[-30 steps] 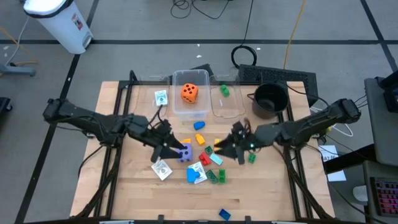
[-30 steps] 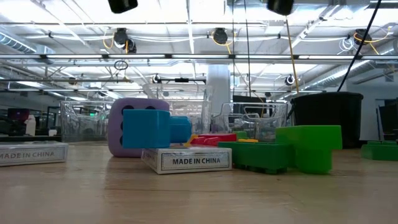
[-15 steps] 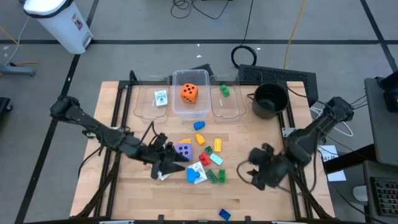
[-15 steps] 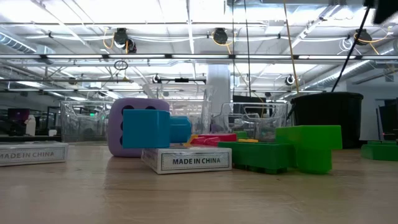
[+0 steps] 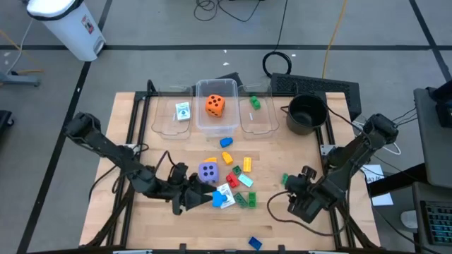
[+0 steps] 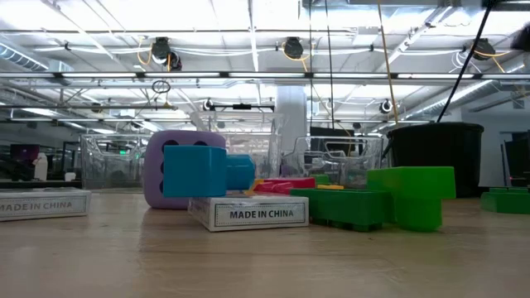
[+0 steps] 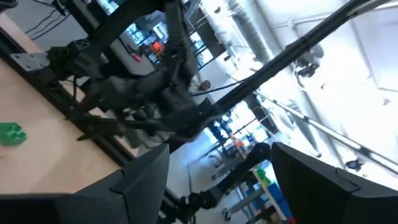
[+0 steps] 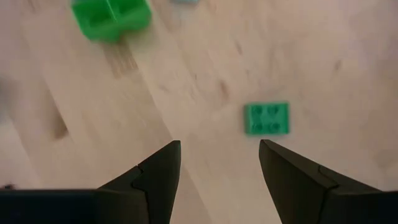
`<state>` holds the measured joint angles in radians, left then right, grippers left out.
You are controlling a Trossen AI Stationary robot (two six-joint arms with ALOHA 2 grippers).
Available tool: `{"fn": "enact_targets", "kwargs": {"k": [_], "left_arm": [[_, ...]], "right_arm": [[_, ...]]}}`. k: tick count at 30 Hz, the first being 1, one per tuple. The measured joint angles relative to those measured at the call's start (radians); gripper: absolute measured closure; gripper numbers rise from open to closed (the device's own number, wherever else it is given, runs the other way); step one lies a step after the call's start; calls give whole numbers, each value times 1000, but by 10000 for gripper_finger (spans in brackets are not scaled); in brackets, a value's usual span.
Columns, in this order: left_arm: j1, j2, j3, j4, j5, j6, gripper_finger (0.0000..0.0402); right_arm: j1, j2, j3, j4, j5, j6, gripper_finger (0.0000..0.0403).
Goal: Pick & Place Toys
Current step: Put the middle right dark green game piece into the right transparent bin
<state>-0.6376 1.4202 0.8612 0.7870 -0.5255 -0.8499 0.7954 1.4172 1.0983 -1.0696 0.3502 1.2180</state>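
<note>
The right gripper (image 8: 217, 180) stands with its fingers parted and nothing between them, low over the table's near right part; its wrist view looks down on a small green brick (image 8: 267, 118) lying flat, studs up, on bare wood. The left gripper (image 5: 185, 200) is also spread and empty, held high above the table left of centre, well back from the front edge.

Most toys lie mid-table: a purple die (image 5: 207, 171), a blue brick (image 5: 220, 200) resting on a card box (image 6: 248, 213), green bricks (image 5: 246, 200), red and yellow pieces. An orange die (image 5: 215, 105) already sits in the middle clear bin (image 5: 203, 120) by the far edge; a card pack (image 5: 183, 111) is in the left bin.

I judge the bricks light, hard and rather slick, best pinched across their short flat sides. The foam dice should give under pressure, so a gentle hold across opposite faces suits them.

The left wrist view points off into the room and shows no toy near its fingers. The low view shows neither gripper
</note>
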Motion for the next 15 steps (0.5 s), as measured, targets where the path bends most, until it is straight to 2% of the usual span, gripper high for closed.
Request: {"fn": "enact_targets", "kwargs": {"k": [7, 11, 15], "left_arm": [[0, 15, 0, 40, 0, 6, 121], [9, 15, 0, 40, 0, 34, 121], [38, 15, 0, 33, 1, 64, 121]], "right_arm": [[-48, -58, -184, 172, -123, 37, 193], [-109, -100, -267, 232, -192, 306, 193], [-157, -130, -335, 287, -195, 528, 193]]}}
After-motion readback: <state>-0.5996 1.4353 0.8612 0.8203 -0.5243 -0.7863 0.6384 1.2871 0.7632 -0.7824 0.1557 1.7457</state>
